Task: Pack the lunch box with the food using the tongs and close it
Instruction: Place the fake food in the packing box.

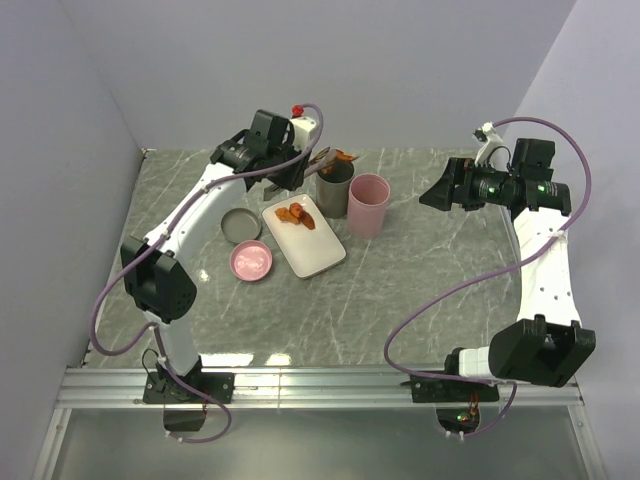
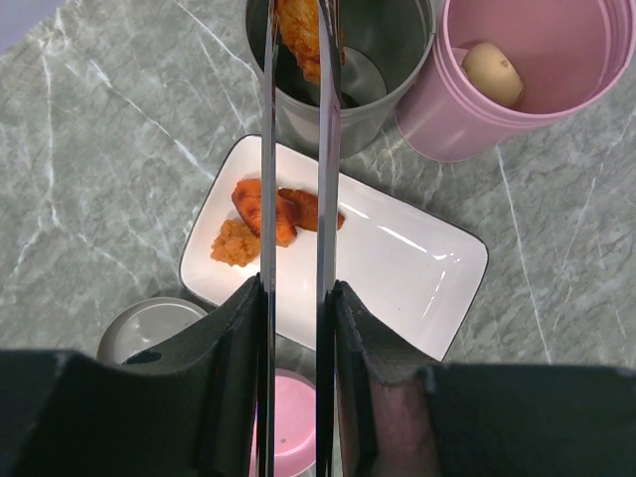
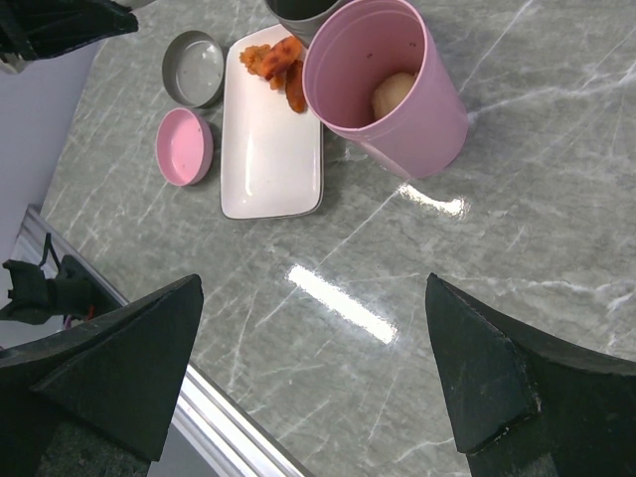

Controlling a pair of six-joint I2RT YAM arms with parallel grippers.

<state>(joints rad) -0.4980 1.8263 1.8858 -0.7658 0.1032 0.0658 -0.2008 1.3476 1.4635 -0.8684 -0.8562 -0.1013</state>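
Left fingers [image 2: 237, 383] gripping tongs [image 2: 327, 149], food [image 2: 301, 35] over lunch box [image 2: 383, 114]

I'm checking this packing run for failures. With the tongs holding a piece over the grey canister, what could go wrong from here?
The food piece is pinched only near the tips of the tongs in the left claw; it may slip out before release.
The open pink canister stands right beside the lunch box, so an off-centre drop could land in the wrong one.
More food waits on the tray close by; returning tongs could bump the lunch box.
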